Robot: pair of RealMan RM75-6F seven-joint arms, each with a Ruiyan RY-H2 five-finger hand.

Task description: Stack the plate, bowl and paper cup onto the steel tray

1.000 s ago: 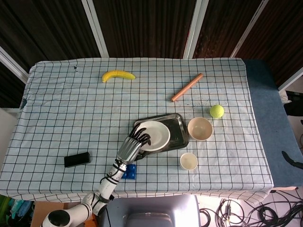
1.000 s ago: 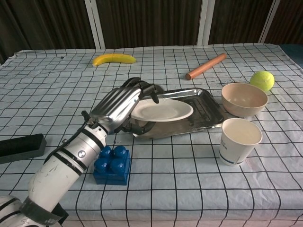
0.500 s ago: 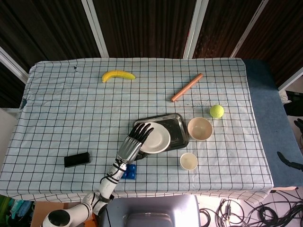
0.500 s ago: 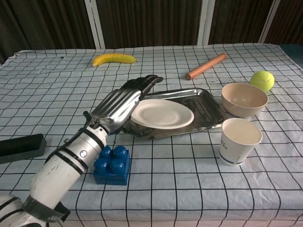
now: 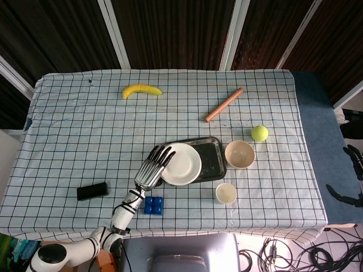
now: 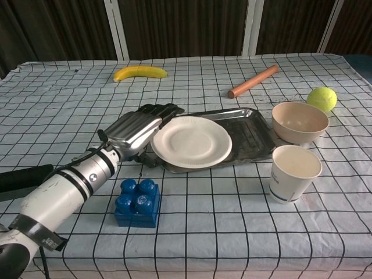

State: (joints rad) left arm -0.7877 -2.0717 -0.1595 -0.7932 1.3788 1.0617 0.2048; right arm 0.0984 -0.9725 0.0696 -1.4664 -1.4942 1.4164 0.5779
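Note:
The white plate lies on the left part of the steel tray, overhanging its left rim. My left hand lies just left of the plate with its fingers stretched out and nothing in them, the fingertips by the plate's rim. The beige bowl stands upright right of the tray. In front of the bowl stands the paper cup. Dark fingers of what looks like my right hand show at the head view's right edge, off the table.
A blue brick sits beside my left forearm. A black block lies at the front left. Further back are a banana, a wooden stick and a tennis ball.
My left hand has let go of the plate and drawn back to the left. The plate now lies on the tray. The dark fingers at the right edge have shifted.

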